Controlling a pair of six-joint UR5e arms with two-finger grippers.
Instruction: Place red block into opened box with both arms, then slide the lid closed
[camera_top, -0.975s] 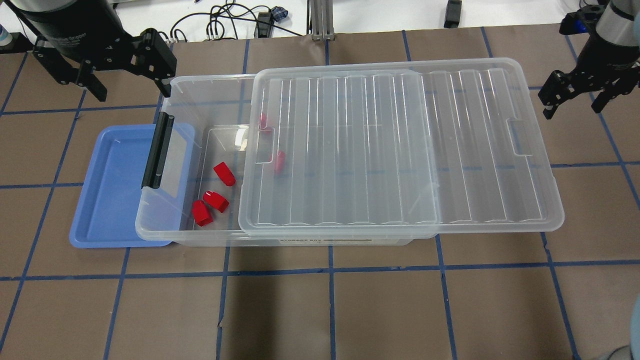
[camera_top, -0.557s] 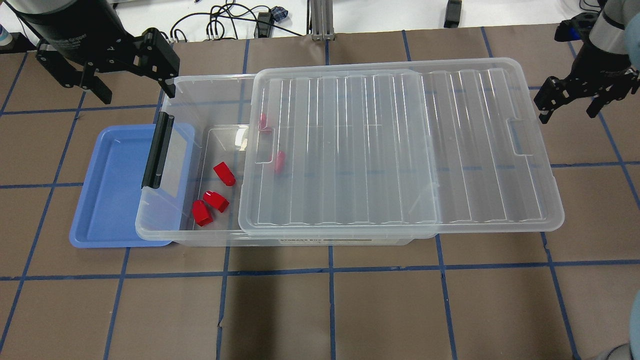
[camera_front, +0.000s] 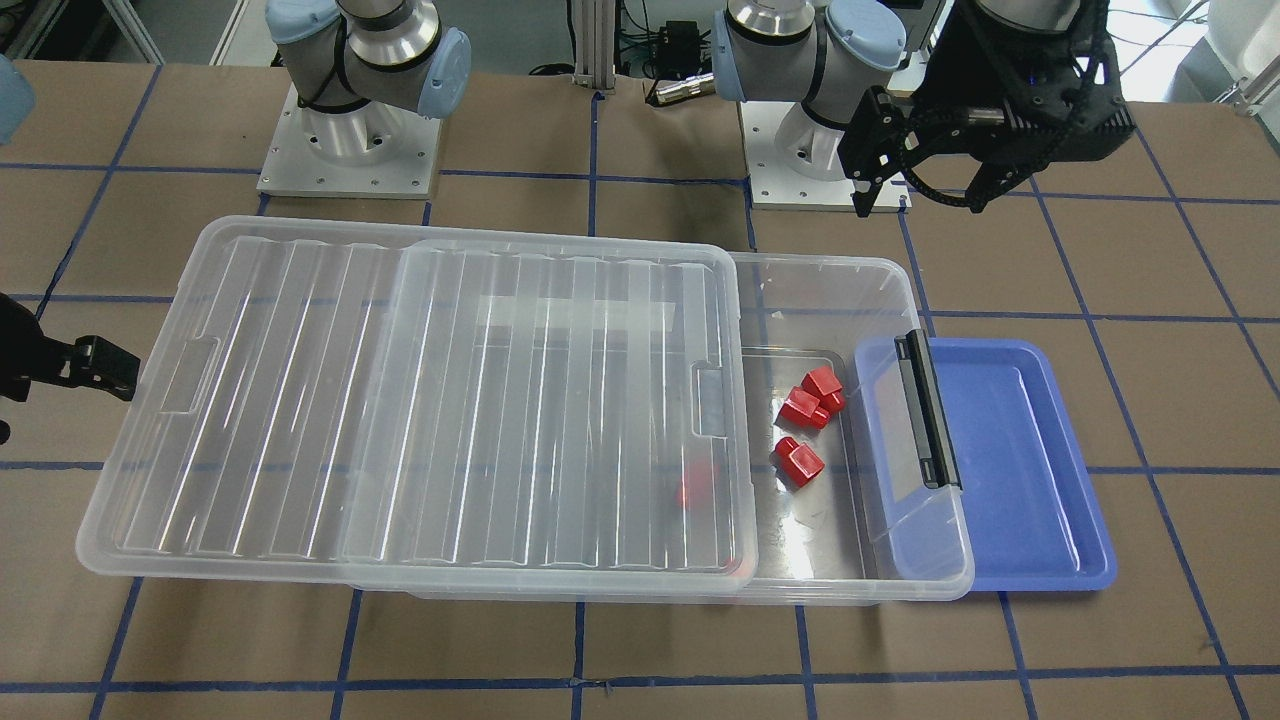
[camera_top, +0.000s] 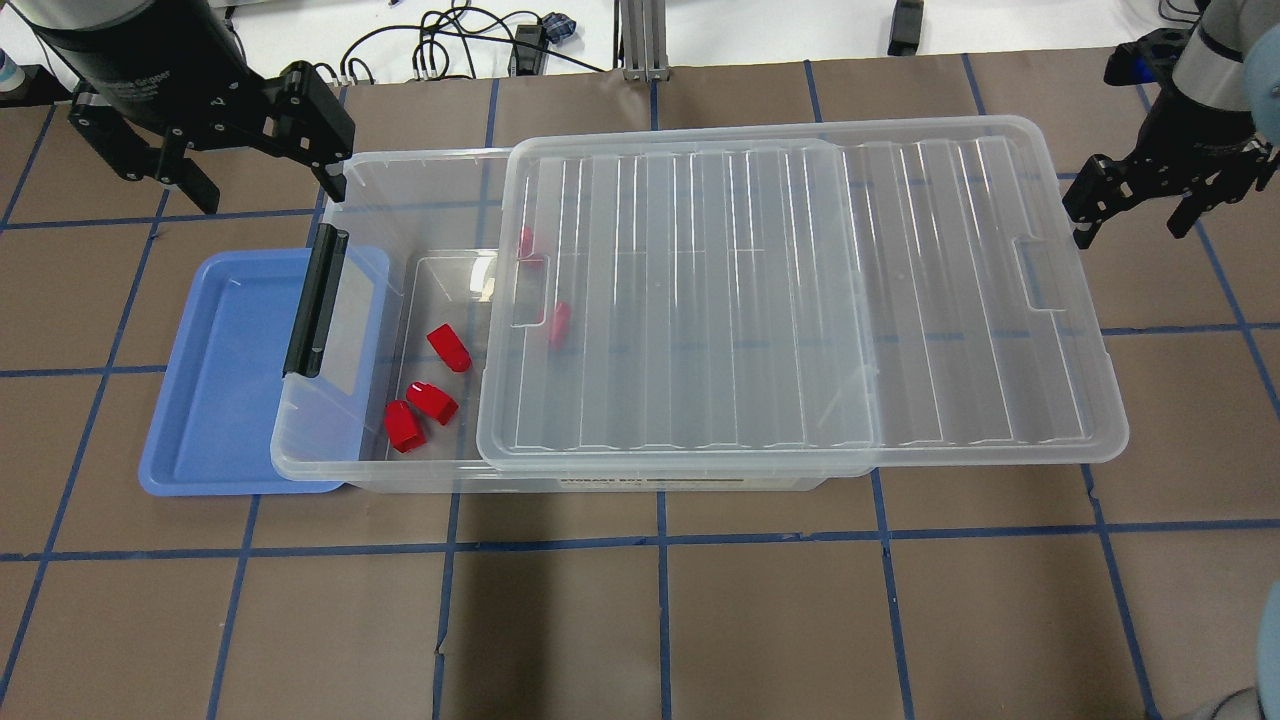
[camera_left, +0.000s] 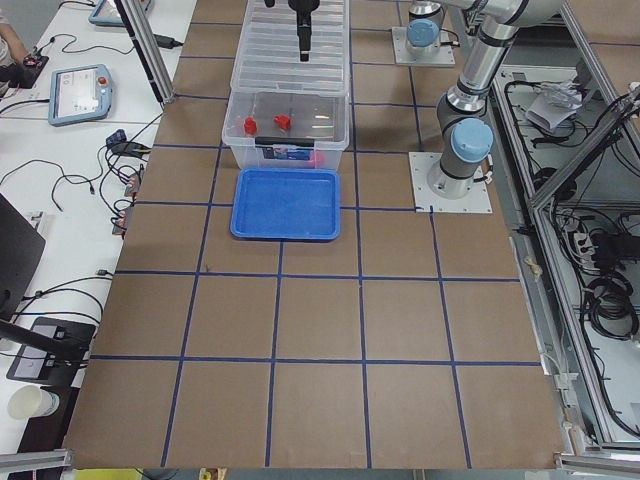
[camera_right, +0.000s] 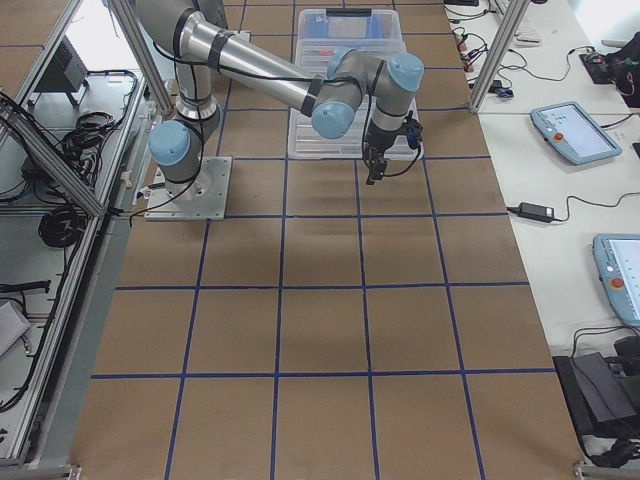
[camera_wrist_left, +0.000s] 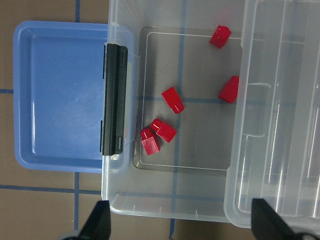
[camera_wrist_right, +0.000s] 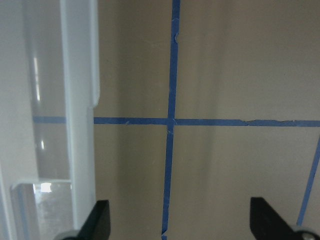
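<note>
I judged the placing step done: five red blocks (camera_wrist_left: 172, 100) lay inside the clear box (camera_top: 290, 440), below and ahead of my left hand (camera_top: 270, 195). The blue tray (camera_top: 215, 380) next to them held none. That hand hung empty with its fingers spread wide, over the box corner by the black clip bar (camera_top: 315, 300). My right hand (camera_top: 1130, 225), likewise spread and empty, hovered just outside the lid (camera_top: 800, 300) at its overhanging end. Closing came next. I reckoned the right hand had to drop to that edge and push the lid toward the left hand, which could steady the box.
</note>
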